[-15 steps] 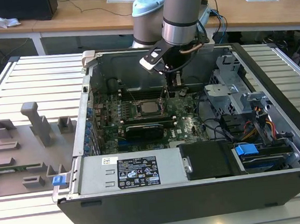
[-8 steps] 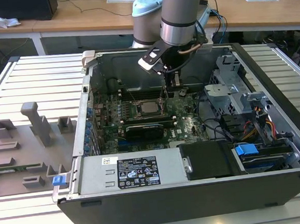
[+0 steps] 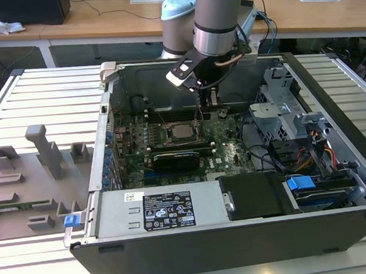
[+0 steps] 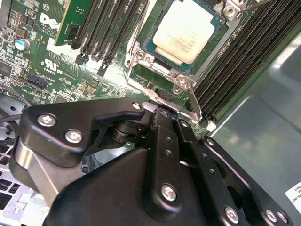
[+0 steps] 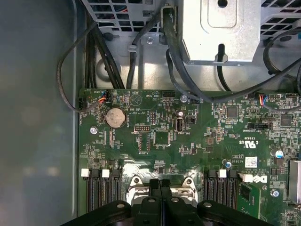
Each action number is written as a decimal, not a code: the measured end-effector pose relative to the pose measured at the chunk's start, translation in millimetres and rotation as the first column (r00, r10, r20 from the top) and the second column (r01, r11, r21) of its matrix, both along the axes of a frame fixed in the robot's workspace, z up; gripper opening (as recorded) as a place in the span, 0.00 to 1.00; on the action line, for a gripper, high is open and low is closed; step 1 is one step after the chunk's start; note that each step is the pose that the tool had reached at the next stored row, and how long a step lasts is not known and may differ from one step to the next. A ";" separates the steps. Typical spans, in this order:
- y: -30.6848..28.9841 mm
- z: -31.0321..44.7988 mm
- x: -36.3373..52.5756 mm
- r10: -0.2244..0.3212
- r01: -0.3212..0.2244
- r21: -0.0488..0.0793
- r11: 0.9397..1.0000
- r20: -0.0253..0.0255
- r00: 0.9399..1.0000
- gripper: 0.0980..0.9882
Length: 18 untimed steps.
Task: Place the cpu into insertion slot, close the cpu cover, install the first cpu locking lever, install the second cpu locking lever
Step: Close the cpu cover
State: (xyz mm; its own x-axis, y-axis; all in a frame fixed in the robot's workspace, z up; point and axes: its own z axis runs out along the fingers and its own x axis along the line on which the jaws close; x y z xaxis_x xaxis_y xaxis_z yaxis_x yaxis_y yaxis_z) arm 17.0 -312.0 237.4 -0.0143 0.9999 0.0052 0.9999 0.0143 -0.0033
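- Fingers [image 5: 154, 187] pinched together, empty, beside the lever [image 4: 194, 101].
- Cpu [image 4: 186, 30] seated; cover [image 4: 227, 34] still open.
- Cover step in hand: needs swinging down over the cpu.

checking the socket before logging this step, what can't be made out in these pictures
- First wrist view: the tool hides most of the cpu cover and everything inside it.
- Second wrist view: the cpu covers the pin field beneath it, and the picture edge cuts off its far corner.
- Second wrist view: a locking lever runs behind the tool's body, so its end is hidden.
- Exterior view: the levers are too small to tell whether they are latched.
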 end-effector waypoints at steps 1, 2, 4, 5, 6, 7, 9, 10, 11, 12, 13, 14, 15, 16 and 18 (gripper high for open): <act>0.0 0.0 -1.1 0.000 0.000 0.000 1.000 0.000 1.000 0.01; 0.0 -0.1 -1.6 0.000 0.000 0.000 1.000 0.000 1.000 0.01; 0.0 -0.1 -2.5 0.000 0.000 0.000 1.000 0.000 1.000 0.01; 0.0 -0.1 -3.0 0.000 0.000 0.000 1.000 0.000 1.000 0.01; 0.0 -0.2 -3.7 0.000 0.000 0.000 1.000 0.000 1.000 0.01; 0.0 -0.2 -4.2 0.000 0.000 0.000 1.000 0.000 1.000 0.01; 0.0 -0.2 -5.3 0.000 0.000 0.000 1.000 0.000 1.000 0.01; 0.0 -0.2 -5.9 0.000 0.000 0.000 1.000 0.000 1.000 0.01; 0.0 -0.3 -6.7 0.000 0.000 0.000 1.000 0.000 1.000 0.01; 0.0 -0.3 -7.7 0.000 0.000 0.000 1.000 0.000 1.000 0.01; 0.0 -0.3 -8.1 0.000 0.000 0.000 1.000 0.000 1.000 0.01; 0.0 -0.4 -8.8 0.000 0.000 0.000 1.000 0.000 1.000 0.01; 0.0 -0.5 -10.0 0.000 0.000 0.000 1.000 0.000 1.000 0.01; 0.0 -0.5 -10.9 0.000 0.000 0.000 1.000 0.000 1.000 0.01; 0.0 -0.7 -12.1 0.000 0.000 0.000 1.000 0.000 1.000 0.01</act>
State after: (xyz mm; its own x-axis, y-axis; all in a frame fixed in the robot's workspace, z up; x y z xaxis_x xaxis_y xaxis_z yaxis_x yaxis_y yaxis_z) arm 4.9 -312.0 236.7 -0.0143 0.9999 0.0051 0.9999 0.0143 -0.0033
